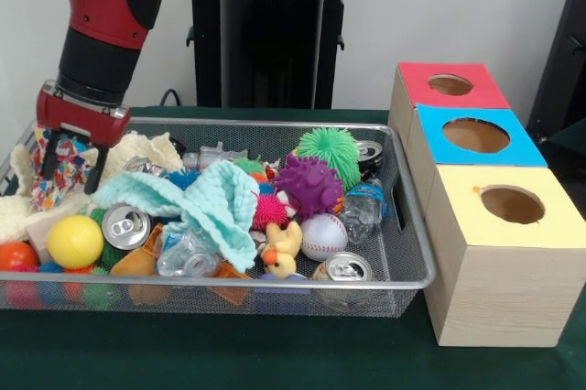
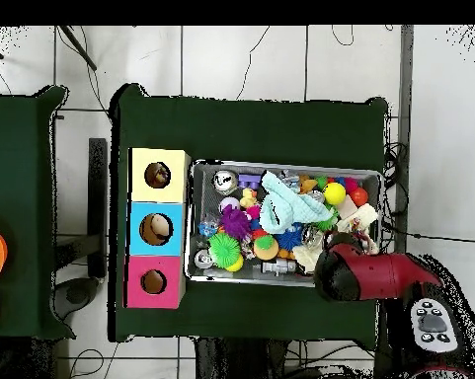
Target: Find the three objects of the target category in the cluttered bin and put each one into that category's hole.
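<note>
The wire mesh bin (image 1: 414, 242) is full of toys, cans and cloths; it also shows in the overhead view (image 2: 194, 222). My gripper (image 1: 68, 163) is at the bin's far left corner, open over a confetti-patterned cloth (image 1: 55, 175) that shows between its fingers. A cream-yellow knitted cloth (image 1: 142, 147) lies just right of it, and more cream fabric (image 1: 13, 213) lies at the left edge. I see no second confetti cloth. The yellow-topped hole (image 1: 513, 204) is on the nearest wooden box, right of the bin, and shows in the overhead view (image 2: 158, 175). In the overhead view the arm (image 2: 355, 273) hides the gripper.
A mint knitted cloth (image 1: 206, 202) lies across the bin's middle. Around it are silver cans (image 1: 125, 225), spiky balls (image 1: 309, 184), a baseball (image 1: 323, 236), a yellow ball (image 1: 75, 242) and a rubber duck (image 1: 281, 251). Blue-topped (image 1: 476, 135) and red-topped (image 1: 450, 85) holes stand behind the yellow one.
</note>
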